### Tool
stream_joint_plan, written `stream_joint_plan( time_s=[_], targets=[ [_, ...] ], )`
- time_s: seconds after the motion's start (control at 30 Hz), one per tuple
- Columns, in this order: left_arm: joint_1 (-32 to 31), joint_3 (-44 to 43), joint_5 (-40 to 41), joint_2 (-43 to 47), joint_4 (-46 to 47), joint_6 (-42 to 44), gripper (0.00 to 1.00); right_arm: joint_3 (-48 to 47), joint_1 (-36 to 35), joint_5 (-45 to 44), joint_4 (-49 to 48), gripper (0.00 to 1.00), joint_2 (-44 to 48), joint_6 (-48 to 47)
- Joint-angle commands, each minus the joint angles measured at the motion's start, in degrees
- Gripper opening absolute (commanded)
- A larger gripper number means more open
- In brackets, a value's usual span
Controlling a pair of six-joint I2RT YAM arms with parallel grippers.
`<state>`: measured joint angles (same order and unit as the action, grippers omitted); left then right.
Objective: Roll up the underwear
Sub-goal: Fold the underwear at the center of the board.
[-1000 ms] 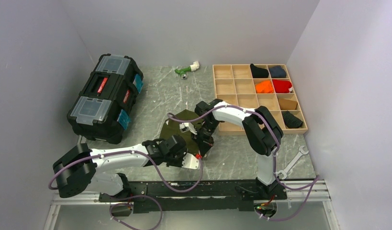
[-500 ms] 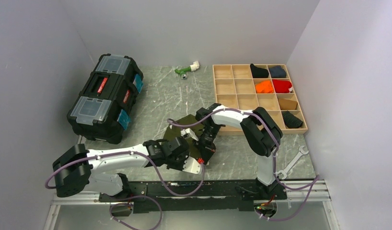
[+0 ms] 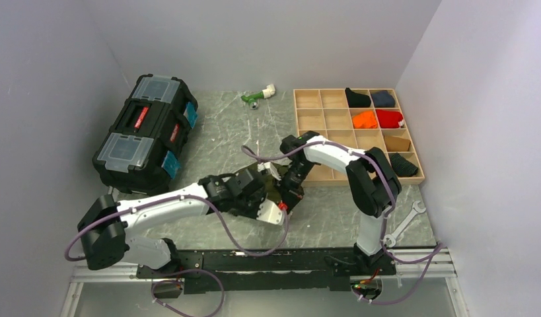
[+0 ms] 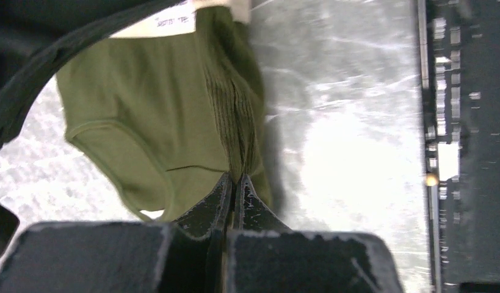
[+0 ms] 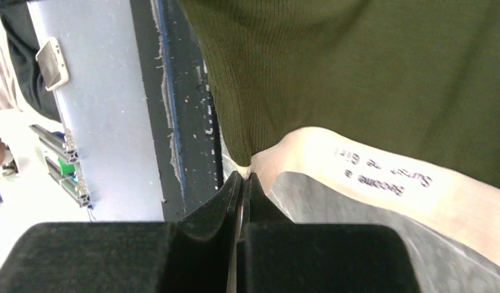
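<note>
The underwear [image 3: 275, 187] is olive-green cloth with a cream waistband, bunched between the two wrists at the table's middle and mostly hidden by them in the top view. My left gripper [image 4: 235, 177] is shut on a gathered fold of the green cloth [image 4: 149, 110], which hangs away from the jaws above the marble table. My right gripper [image 5: 245, 175] is shut on the edge where the printed waistband [image 5: 381, 178] meets the green fabric [image 5: 357, 67]. In the top view the left gripper [image 3: 267, 200] and right gripper [image 3: 291, 191] sit close together.
A black toolbox [image 3: 147, 132] lies at the left. A wooden compartment tray [image 3: 297, 109] at the back right holds several cloth rolls. A green-and-white object [image 3: 257, 96] lies at the far edge. A wrench [image 3: 403, 224] rests at the right front.
My left gripper has shut on the underwear. Both wrists have risen a little, and the flat cloth is now bunched up between them.
</note>
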<state>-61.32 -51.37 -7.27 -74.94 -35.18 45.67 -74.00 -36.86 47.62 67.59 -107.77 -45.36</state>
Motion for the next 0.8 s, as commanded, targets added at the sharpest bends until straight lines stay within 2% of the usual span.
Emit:
stream_joint_plan(
  time_s=[0.0, 0.4, 0.77],
  targets=[
    [5.61, -6.17, -1.13, -4.28, -2.64, 5.79, 0.00, -4.23, 2.76, -1.83, 0.38, 0.00, 1.60, 1.61],
    [15.62, -23.46, -3.37, -21.67, -6.20, 12.01, 0.00, -17.32, 9.60, -9.11, 3.00, 0.00, -8.36, 1.93],
    [18.01, -34.02, -2.48, -32.28, -5.26, 13.21, 0.00, -25.65, 12.69, -15.11, 5.58, 0.00, -16.85, -0.40]
  ],
)
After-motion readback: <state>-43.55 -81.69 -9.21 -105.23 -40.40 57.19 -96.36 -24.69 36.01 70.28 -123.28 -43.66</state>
